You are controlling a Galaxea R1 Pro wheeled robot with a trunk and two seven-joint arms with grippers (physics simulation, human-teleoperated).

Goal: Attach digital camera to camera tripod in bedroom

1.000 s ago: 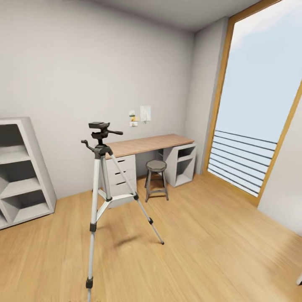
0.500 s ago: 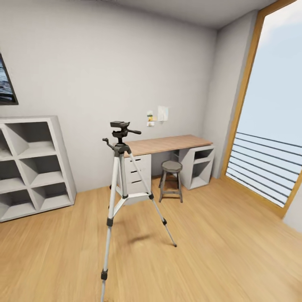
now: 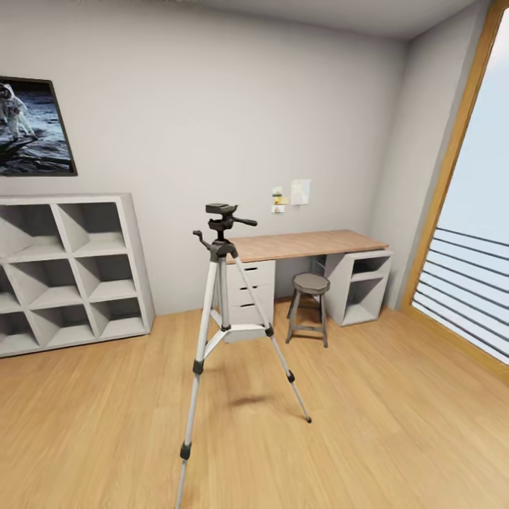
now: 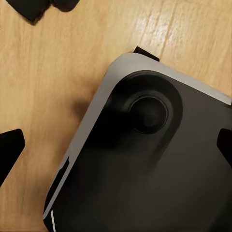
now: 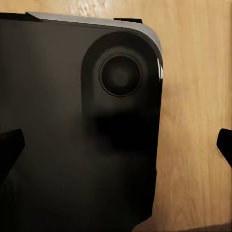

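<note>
Ahead of robot: one camera tripod (image 3: 225,311), upright on wood floor (image 3: 367,424).
Desk (image 3: 304,244): one; stool (image 3: 309,305): one.
Left gripper (image 4: 116,142): fingers spread, empty.
Right gripper (image 5: 116,142): fingers spread, empty.

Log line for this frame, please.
phase: approach | camera tripod: upright on wood floor, head plate bare | left tool: open | right tool: open
</note>
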